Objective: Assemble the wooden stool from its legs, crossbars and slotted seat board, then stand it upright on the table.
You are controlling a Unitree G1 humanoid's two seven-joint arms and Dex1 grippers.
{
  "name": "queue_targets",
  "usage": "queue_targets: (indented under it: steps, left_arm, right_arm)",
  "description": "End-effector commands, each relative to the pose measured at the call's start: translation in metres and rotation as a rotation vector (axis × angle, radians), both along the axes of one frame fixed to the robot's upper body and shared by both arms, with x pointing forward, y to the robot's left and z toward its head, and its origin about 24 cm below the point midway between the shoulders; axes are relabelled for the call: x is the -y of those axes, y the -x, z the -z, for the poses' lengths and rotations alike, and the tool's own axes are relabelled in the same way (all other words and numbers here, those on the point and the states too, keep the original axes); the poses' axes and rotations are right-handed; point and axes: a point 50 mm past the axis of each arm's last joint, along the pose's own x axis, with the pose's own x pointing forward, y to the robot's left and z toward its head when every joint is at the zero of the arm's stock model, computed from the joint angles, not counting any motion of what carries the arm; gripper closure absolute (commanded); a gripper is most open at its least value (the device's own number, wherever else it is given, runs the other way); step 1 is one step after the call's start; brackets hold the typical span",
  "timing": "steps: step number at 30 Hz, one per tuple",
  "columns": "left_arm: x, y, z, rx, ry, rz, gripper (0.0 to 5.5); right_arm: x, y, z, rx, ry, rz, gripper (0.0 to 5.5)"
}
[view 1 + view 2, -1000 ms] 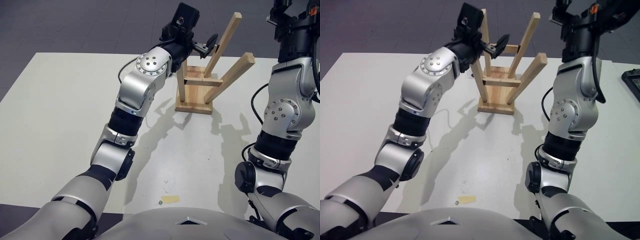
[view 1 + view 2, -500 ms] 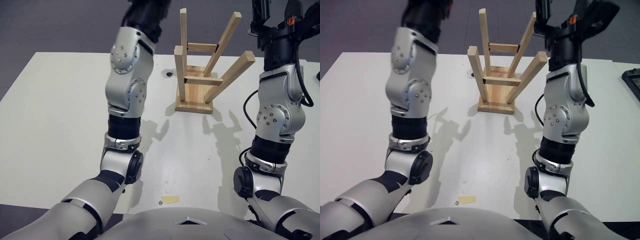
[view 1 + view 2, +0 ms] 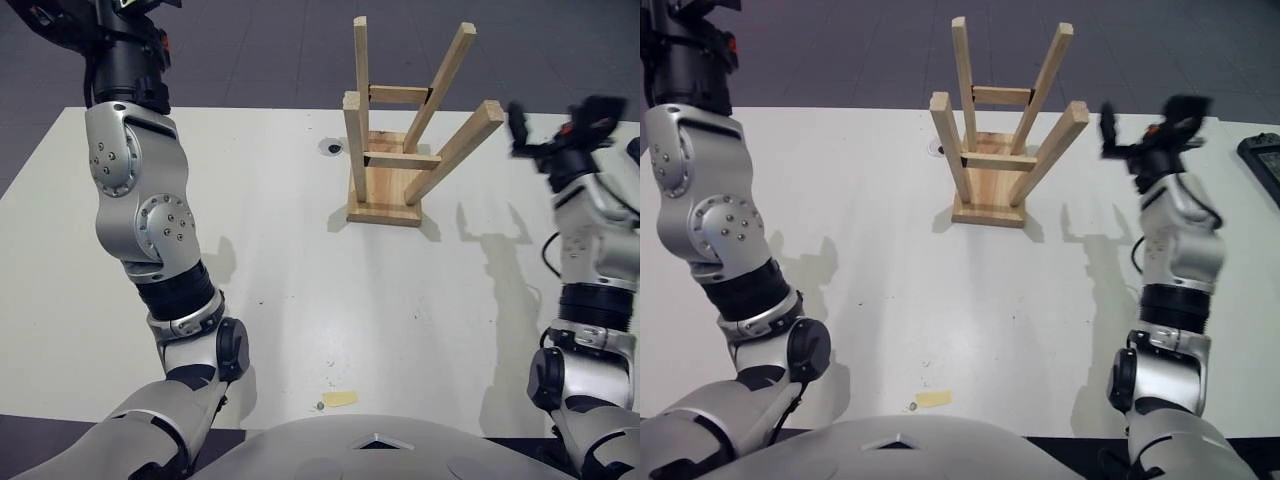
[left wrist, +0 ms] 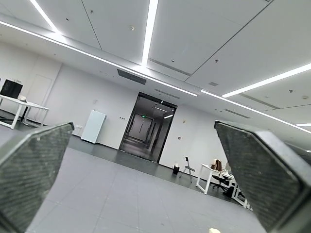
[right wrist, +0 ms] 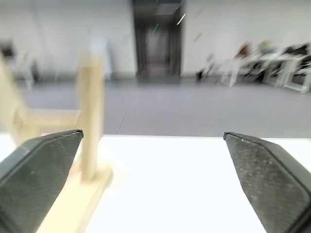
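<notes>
The wooden stool [image 3: 400, 160] stands upside down at the far middle of the table, its seat board [image 3: 384, 210] flat on the surface. Its legs point upward, joined by crossbars [image 3: 402, 159]. My right gripper [image 3: 555, 120] hovers open to the right of the stool, apart from it, with nothing between its fingers. In the right wrist view the right gripper [image 5: 153, 133] points past the stool [image 5: 90, 121], which stands at the left. My left arm is raised high over the table's far left, and the left gripper [image 4: 145, 125] is open and empty, facing the room and ceiling.
The white table [image 3: 300, 300] has a small round hole [image 3: 333, 147] left of the stool. A paper scrap [image 3: 340, 398] lies near the front edge. A dark device [image 3: 1265, 160] sits at the table's right edge.
My left arm has swung away from the stool's legs, up and to the far left. My right gripper has dropped lower and moved right. The stool has stayed in place.
</notes>
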Motion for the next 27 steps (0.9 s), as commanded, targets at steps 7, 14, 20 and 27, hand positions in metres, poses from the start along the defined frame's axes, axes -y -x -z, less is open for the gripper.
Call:
queue_targets:
  steps: [7, 14, 20, 27]
  left_arm:
    - [-0.009, 0.005, -0.004, -0.024, -0.133, 0.071, 0.10]
    - [-0.035, 0.008, -0.003, -0.068, -0.124, 0.041, 0.10]
    - [-0.045, 0.001, 0.029, -0.223, -0.085, -0.077, 0.10]
    - [-0.032, -0.004, 0.036, -0.217, -0.097, -0.050, 0.10]
  right_arm:
    - [-0.068, 0.012, 0.046, 0.000, 0.171, -0.621, 0.11]
    - [-0.121, 0.045, 0.003, 0.183, 0.025, -0.815, 0.11]
    - [-0.027, 0.021, -0.042, 0.348, -0.191, -0.342, 0.11]
    - [-0.030, 0.026, -0.039, 0.374, -0.348, -0.407, 0.11]
